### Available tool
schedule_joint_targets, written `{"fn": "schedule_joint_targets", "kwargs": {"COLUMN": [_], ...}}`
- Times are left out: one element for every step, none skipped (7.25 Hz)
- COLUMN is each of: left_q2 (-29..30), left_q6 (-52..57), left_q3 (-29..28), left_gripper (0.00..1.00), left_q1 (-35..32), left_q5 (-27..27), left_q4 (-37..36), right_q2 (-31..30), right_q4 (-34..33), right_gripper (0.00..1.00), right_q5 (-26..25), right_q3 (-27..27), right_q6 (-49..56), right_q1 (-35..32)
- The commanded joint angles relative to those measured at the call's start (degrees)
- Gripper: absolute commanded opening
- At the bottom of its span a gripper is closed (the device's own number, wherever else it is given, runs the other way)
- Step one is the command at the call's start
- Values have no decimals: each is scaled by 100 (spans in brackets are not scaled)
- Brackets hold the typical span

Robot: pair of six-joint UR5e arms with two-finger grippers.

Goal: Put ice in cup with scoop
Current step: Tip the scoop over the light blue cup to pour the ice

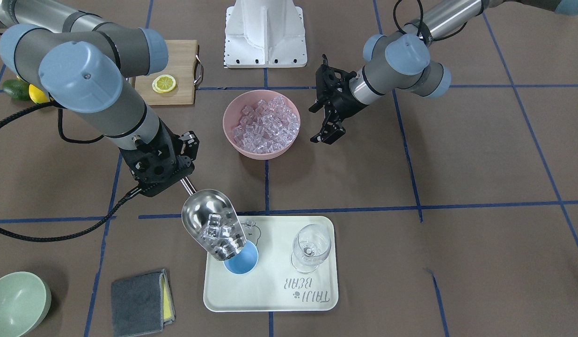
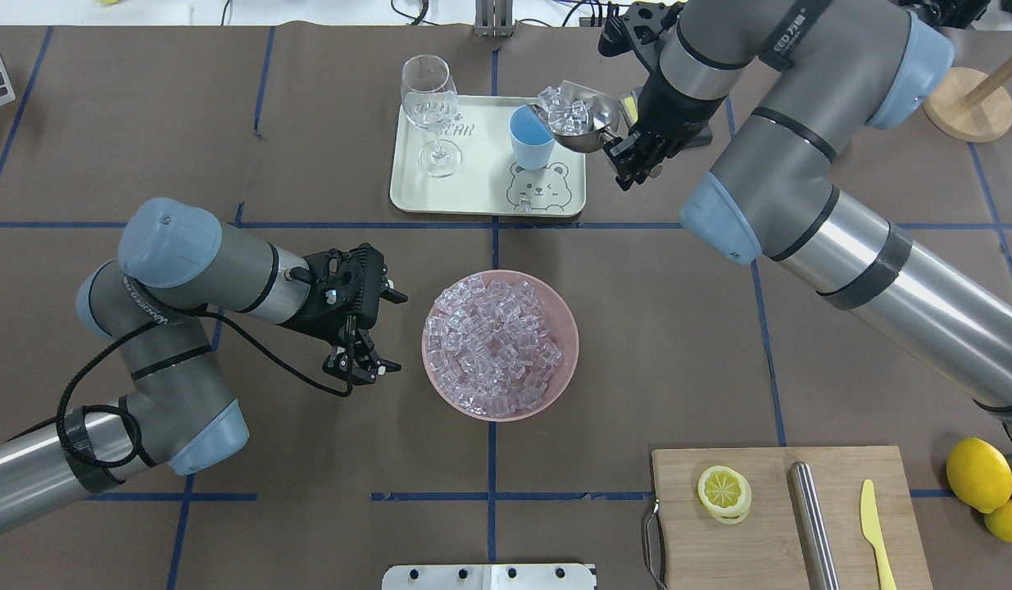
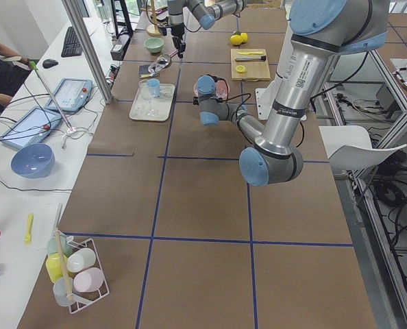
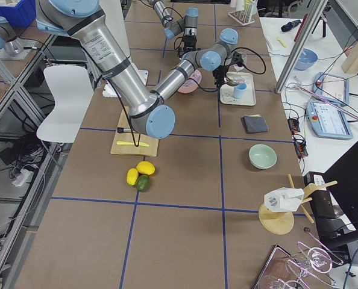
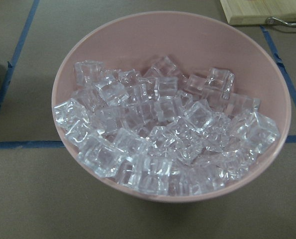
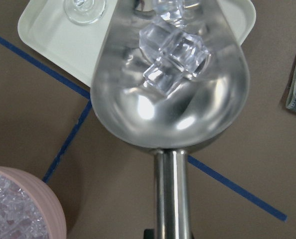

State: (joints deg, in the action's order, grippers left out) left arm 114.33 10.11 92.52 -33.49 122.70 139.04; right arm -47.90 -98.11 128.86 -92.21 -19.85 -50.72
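**Several pieces of ice (image 1: 221,236) in the scoop (image 1: 202,213), mouth over the cup (image 1: 244,263)**

Containers:
- Pink bowl (image 1: 232,135), mid-table. Heaped with ice close to the rim. The left wrist view shows the cubes stacked on one another, clear and glassy.
- Scoop. Holds a small cluster of ice, bunched at the mouth end, while the back of the trough is bare polished steel. It is tilted, mouth low and handle (image 1: 188,186) high.
- Cup. Upright on the tray (image 1: 270,302), on the right arm's side of it. The scoop's mouth overlaps the cup's rim from above, but I cannot tell whether steel touches rim. The part of the cup's inside that shows is plain blue.
- Wine glass (image 1: 310,248). Upright on the same tray, beside the cup but apart from it.
- Tray. One or two clear bits seem to lie by the printed bear, near the edge closest to the pink bowl; too small to be sure.
- Green bowl (image 1: 15,302). Near the table's edge, well apart from the tray.

Fingers:
- Right gripper (image 1: 180,177). Clamped on the scoop's handle, with the end of the handle running in between the fingers. The ice sits at the opposite end of the scoop, the full trough away from the fingers.
- Left gripper (image 1: 327,136). Hangs just beside the pink bowl with its fingers spread and nothing between them. It touches neither the bowl nor the ice.
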Motion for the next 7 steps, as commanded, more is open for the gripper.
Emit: {"fn": "schedule_joint_targets", "kwargs": {"left_q2": [-16, -16, -16, -7, 10, 10, 10], "left_q6": [0, 0, 0, -61, -323, -334, -334], "left_q3": [-6, -6, -6, -15, -15, -15, -24], "left_gripper": [100, 100, 100, 100, 100, 100, 100], "left_q1": [0, 0, 0, 9, 26, 26, 26], "left_q5": [0, 0, 0, -9, -1, -9, -9], "left_q4": [35, 44, 44, 44, 52, 61, 53], "right_q2": [168, 193, 350, 430, 509, 771, 869], "right_q4": [-551, -699, -1075, -1348, -1534, -1893, -2122], "right_gripper": [0, 0, 0, 0, 0, 0, 0], "right_q5": [-36, -36, -80, -132, -176, -229, -316], "right_q3": [27, 27, 36, 36, 106, 280, 300], "right_q6": [534, 552, 700, 754, 815, 1094, 1210], "right_q1": [-26, -17, -17, -26, -26, -26, -26]}}
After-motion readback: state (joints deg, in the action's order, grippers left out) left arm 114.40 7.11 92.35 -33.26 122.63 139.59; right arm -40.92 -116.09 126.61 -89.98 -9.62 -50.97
